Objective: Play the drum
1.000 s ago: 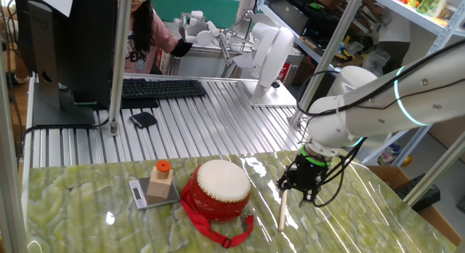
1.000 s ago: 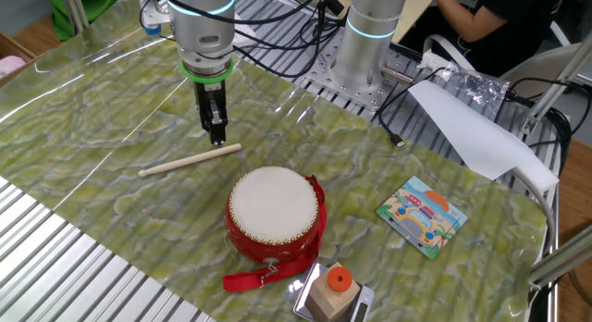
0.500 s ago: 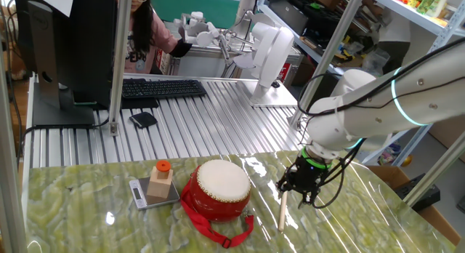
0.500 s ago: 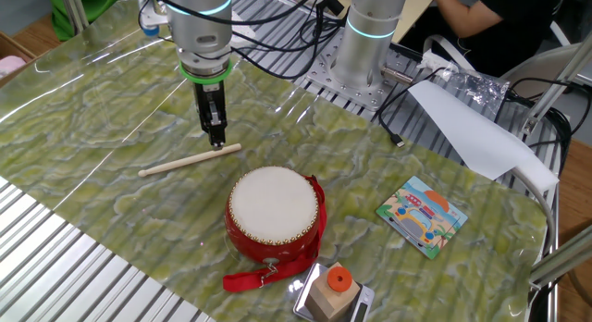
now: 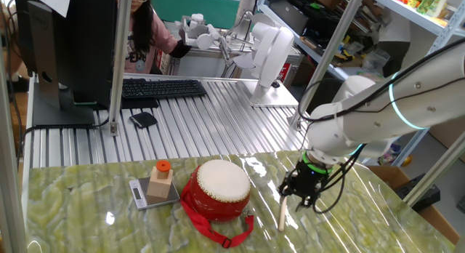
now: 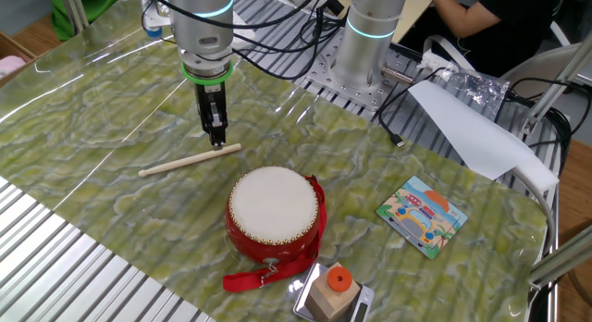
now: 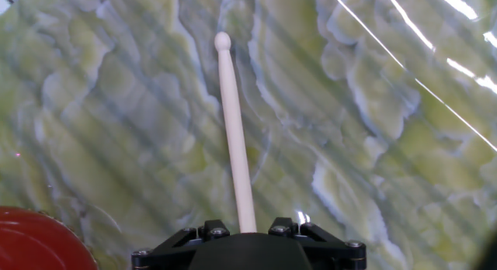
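Observation:
The drum (image 5: 218, 189), red-bodied with a cream skin and a red strap, stands on the green table (image 5: 87, 209); its edge shows at the lower left of the hand view (image 7: 31, 240). A pale wooden drumstick (image 6: 185, 160) lies flat on the table beside the drum (image 6: 273, 214). My gripper (image 6: 218, 142) is a little above the table, over the stick's handle end, pointing straight down. In the hand view the drumstick (image 7: 235, 138) runs out from between the jaws of the gripper (image 7: 247, 230). The fingertips are hidden, so contact with the stick does not show.
A wooden block with an orange cap (image 5: 161, 180) sits on a small scale left of the drum. A picture card (image 6: 422, 216) and a white sheet (image 6: 472, 128) lie on the far side. A keyboard (image 5: 160, 87) and a person are behind the table.
The gripper has sunk slightly toward the stick's handle end. The drumstick and the drum have not moved.

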Controlling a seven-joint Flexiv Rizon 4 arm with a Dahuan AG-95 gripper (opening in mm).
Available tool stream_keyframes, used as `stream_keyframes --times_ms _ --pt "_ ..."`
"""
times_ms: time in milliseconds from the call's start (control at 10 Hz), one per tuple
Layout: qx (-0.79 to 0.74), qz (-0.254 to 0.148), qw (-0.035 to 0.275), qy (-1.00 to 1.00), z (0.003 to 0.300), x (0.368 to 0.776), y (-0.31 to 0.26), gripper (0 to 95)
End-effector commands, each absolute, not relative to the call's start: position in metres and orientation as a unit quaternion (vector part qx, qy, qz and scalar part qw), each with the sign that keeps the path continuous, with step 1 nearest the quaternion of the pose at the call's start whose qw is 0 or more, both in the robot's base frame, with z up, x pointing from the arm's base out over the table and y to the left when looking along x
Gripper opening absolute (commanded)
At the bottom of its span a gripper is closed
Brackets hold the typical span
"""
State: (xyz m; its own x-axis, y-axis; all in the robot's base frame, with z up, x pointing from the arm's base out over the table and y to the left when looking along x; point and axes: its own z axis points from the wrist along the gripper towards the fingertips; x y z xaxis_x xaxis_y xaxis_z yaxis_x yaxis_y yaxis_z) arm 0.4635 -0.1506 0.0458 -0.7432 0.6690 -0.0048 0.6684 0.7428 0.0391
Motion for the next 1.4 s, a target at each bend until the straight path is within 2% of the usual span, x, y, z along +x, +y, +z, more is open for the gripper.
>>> stream_keyframes --times_ms 100,1400 --pt "0.358 0.018 0.012 0.933 0.042 0.462 -0.15 38.0" --pt "0.36 0.024 0.026 0.932 0.016 0.457 -0.149 38.0"
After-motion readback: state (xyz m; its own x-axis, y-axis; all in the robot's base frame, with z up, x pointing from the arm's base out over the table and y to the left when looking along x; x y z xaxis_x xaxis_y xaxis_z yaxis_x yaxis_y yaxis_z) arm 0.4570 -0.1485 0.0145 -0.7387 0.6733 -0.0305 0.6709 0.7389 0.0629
